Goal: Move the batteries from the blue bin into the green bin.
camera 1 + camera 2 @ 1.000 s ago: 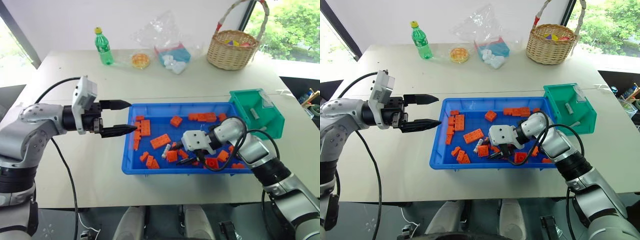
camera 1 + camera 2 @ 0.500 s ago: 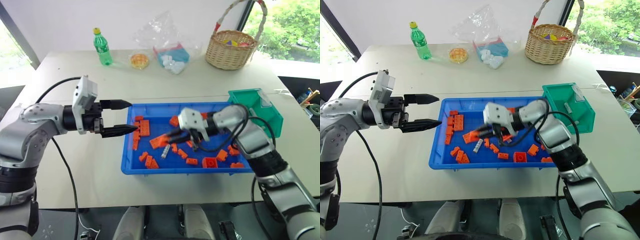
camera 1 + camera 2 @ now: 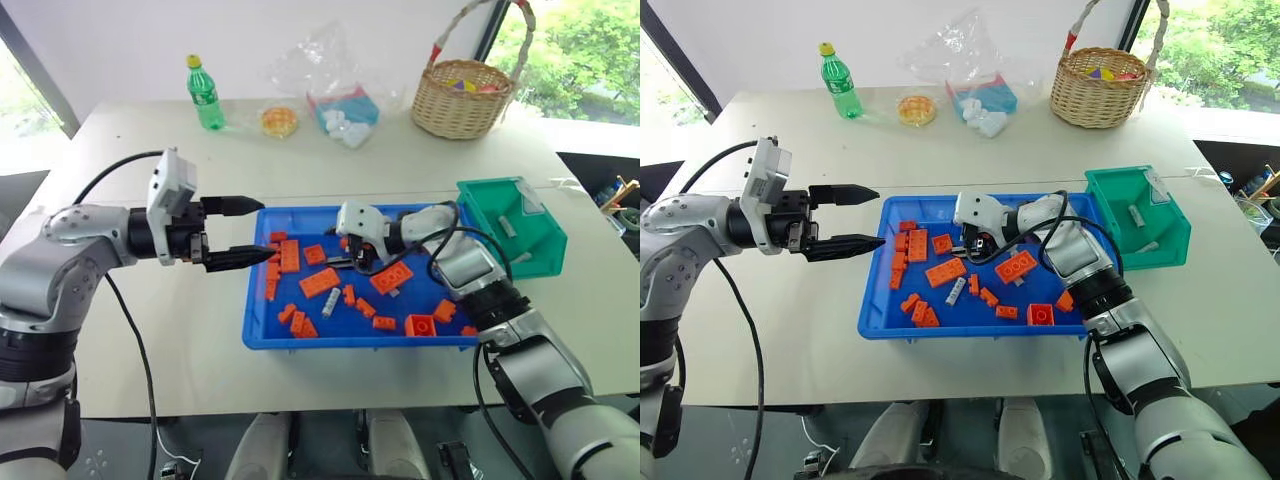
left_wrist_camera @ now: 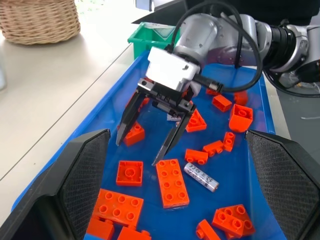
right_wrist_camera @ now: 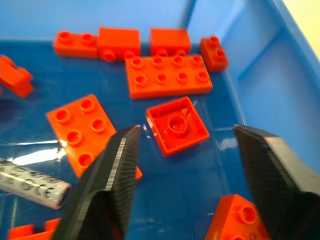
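Observation:
The blue bin (image 3: 350, 340) sits mid-table, strewn with orange bricks (image 3: 320, 282). One silver battery (image 3: 331, 302) lies among them near the front left; the left wrist view shows that battery (image 4: 201, 176) and the right wrist view has it at its edge (image 5: 30, 187). Two more batteries (image 3: 507, 226) lie inside the green bin (image 3: 530, 250) at the blue bin's right end. My right gripper (image 4: 138, 150) hovers open over the bin's far-left part, above a small brick (image 5: 177, 125), holding nothing. Just outside the left wall, my left gripper (image 3: 266, 231) hangs open and empty.
A wicker basket (image 3: 466, 95) stands at the table's far right. A green bottle (image 3: 206, 93), a wrapped bun (image 3: 281, 122) and a clear plastic bag (image 3: 340, 100) line the far edge. Bare tabletop surrounds the blue bin on the left and front.
My right gripper has moved from the bin's front middle toward its far-left part and opened. Some orange bricks shifted. The left arm and the loose battery stayed put.

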{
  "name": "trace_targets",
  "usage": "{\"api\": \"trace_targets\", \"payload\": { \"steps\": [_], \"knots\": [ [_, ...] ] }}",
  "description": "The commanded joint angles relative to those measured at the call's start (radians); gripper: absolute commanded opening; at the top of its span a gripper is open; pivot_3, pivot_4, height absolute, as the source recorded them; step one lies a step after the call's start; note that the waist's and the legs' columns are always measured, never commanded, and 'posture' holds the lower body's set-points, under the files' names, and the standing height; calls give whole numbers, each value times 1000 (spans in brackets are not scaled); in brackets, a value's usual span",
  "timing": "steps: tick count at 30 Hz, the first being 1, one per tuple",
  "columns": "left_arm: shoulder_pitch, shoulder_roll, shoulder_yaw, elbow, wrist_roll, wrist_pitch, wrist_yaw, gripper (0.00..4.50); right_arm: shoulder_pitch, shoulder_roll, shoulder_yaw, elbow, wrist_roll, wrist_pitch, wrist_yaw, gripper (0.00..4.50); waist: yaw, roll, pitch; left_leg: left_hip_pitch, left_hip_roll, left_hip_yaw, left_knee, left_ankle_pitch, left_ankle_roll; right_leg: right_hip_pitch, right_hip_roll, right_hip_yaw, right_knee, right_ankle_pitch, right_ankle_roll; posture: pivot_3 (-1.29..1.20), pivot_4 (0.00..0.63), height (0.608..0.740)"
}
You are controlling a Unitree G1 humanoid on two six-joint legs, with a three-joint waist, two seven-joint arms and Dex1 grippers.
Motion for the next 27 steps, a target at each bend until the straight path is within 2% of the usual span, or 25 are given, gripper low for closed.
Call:
{"api": "trace_targets", "payload": {
  "steps": [1,4,9,19,27],
  "knots": [
    [-1,8,30,-29,-17,-2,4,4500,-46,-37,-26,-34,61,-60,146,3017,1,0,0,0,0,0,0,0,0,0,0,0,0,0,0,0,150,693],
    [1,7,30,-30,-17,-2,6,4500,-51,-62,9,-46,67,-111,260,3017,4,0,0,0,0,0,0,0,0,1,1,0,0,0,0,0,150,693],
    [5,6,35,-37,-19,-1,13,4500,-70,-86,94,-16,-13,-285,371,3017,1,0,0,0,0,0,0,0,0,1,0,0,0,0,0,0,150,693],
    [25,13,54,-58,-35,2,37,4500,-98,-40,136,105,-85,-470,392,3017,2,0,0,1,2,1,0,0,0,0,2,2,0,0,0,0,150,693],
    [24,13,57,-60,-36,3,43,4500,-60,-36,143,96,-102,-514,394,3017,2,0,0,1,2,1,0,0,-1,0,3,3,0,0,0,0,150,693]
  ]
}}
